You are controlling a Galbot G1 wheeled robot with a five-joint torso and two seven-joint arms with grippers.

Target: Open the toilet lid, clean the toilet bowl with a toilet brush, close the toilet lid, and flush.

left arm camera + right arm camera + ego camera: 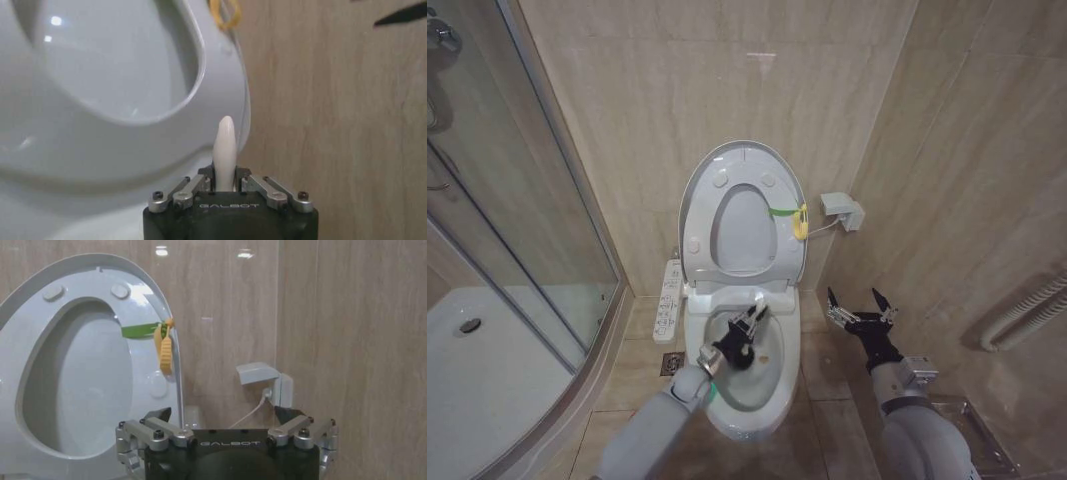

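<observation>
My left gripper [749, 322] sits over the toilet bowl [782, 372], closed around the toilet brush [225, 150] handle, which sticks out past my fingers toward the raised seat. Beyond this gripper, the toilet lid [727, 163] stands upright against the back wall, with the seat ring [702, 225] folded up in front of it. The strap and ring [799, 220] hang at the lid's edge, ahead and to the right. The button panel [668, 301] lies just left of the gripper, beside the bowl. Farther left is the shower tray [487, 370]. My right gripper [862, 305] hangs to the right of the bowl, fingers spread, well apart from it. The wall socket box [841, 209] sits ahead of it, on the wall.
</observation>
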